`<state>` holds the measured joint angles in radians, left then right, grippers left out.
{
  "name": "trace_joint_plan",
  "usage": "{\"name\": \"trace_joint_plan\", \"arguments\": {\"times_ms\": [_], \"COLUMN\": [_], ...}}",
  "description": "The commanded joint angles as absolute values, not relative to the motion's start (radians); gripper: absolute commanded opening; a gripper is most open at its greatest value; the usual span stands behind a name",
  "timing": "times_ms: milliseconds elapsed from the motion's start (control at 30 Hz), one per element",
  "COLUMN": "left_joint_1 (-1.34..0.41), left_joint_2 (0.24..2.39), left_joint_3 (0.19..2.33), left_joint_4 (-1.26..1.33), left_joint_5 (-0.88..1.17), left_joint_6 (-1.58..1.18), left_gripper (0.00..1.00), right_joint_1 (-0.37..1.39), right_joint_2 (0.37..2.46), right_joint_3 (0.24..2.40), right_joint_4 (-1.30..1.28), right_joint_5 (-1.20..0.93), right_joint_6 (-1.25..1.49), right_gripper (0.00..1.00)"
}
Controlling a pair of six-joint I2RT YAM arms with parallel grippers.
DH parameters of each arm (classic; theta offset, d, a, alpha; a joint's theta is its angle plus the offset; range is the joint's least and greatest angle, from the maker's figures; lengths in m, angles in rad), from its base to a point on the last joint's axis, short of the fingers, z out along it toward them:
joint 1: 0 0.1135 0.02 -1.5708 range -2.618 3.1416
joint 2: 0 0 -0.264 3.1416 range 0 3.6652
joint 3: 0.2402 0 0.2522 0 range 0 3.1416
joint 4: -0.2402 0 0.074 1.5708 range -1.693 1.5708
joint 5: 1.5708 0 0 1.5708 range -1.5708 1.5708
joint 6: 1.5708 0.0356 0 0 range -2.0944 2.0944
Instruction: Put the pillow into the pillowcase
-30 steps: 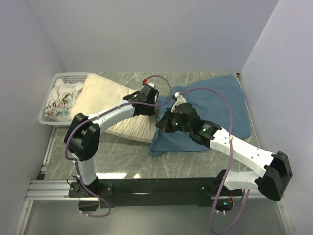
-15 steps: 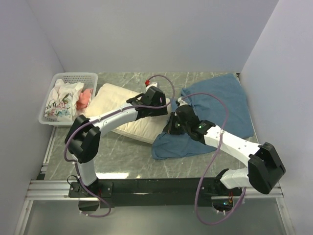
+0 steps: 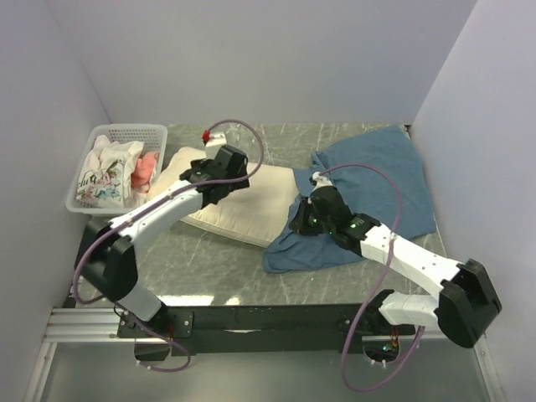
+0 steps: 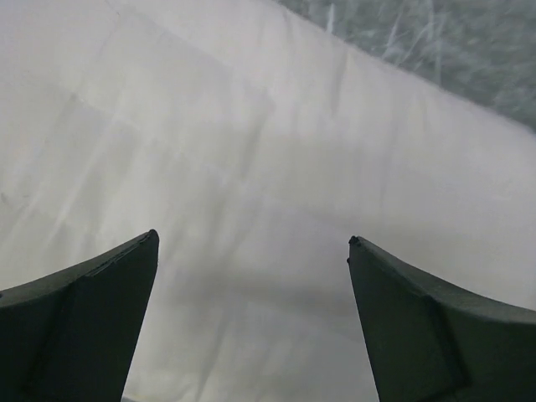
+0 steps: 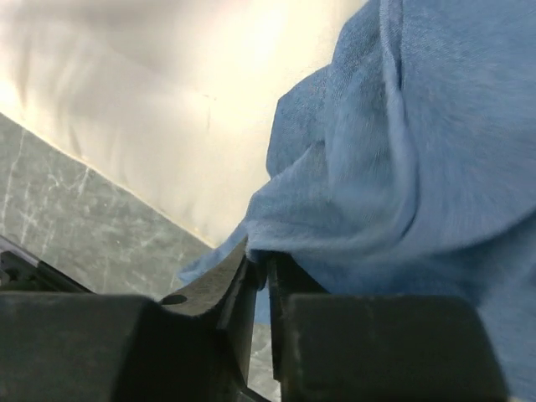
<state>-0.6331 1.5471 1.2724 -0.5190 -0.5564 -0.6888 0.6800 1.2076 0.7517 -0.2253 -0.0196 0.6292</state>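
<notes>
The pillow (image 3: 251,209), cream-white and plump with faint stitched channels, is seen lying on the table (image 3: 209,268) between the basket (image 3: 84,180) and the wrinkled blue pillowcase (image 3: 377,180), its right end meeting the bunched edge. Only in the left wrist view is the left gripper (image 4: 251,247) shown spread above the pillow. In the right wrist and top external views the right gripper (image 5: 261,268) is shown pinched on a pillowcase fold.

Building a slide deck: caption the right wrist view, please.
Right tool pinches an edge of the dusty-blue fabric pillowcase, beside the cream-white soft pillow.
</notes>
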Motion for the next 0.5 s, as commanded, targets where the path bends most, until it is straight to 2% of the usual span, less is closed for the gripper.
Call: {"name": "trace_joint_plan", "arguments": {"times_ms": [0,33,67,100,133,200,233,367,467], "left_joint_1": [-0.638,-0.64,-0.638,-0.641,-0.644,-0.667,-0.679,-0.748,-0.802], "left_joint_2": [1.701,1.719,1.738,1.771,1.782,1.79,1.784,1.682,1.61], "left_joint_3": [1.178,1.161,1.149,1.129,1.114,1.065,1.048,0.918,0.839], "left_joint_4": [-0.429,-0.393,-0.368,-0.335,-0.315,-0.263,-0.252,-0.209,-0.186], "left_joint_5": [-0.45,-0.416,-0.396,-0.382,-0.35,-0.33,-0.337,-0.357,-0.363], "left_joint_6": [-0.597,-0.595,-0.604,-0.613,-0.627,-0.658,-0.669,-0.745,-0.819], "left_gripper": [0.99,0.99,0.97,0.89,0.6,0.26,0.01,0.01,0.01], "right_joint_1": [0.673,0.672,0.664,0.66,0.652,0.621,0.608,0.542,0.534], "right_joint_2": [1.121,1.118,1.118,1.12,1.121,1.124,1.127,1.204,1.306], "right_joint_3": [0.775,0.793,0.805,0.816,0.842,0.87,0.903,1.021,1.153], "right_joint_4": [-0.27,-0.287,-0.299,-0.311,-0.331,-0.351,-0.371,-0.416,-0.468], "right_joint_5": [0.028,0.034,0.035,0.038,0.044,0.052,0.064,0.127,0.162], "right_joint_6": [0.581,0.575,0.571,0.562,0.554,0.534,0.529,0.491,0.462], "right_gripper": [0.25,0.31,0.34,0.37,0.42,0.48,0.52,0.6,0.61]}}
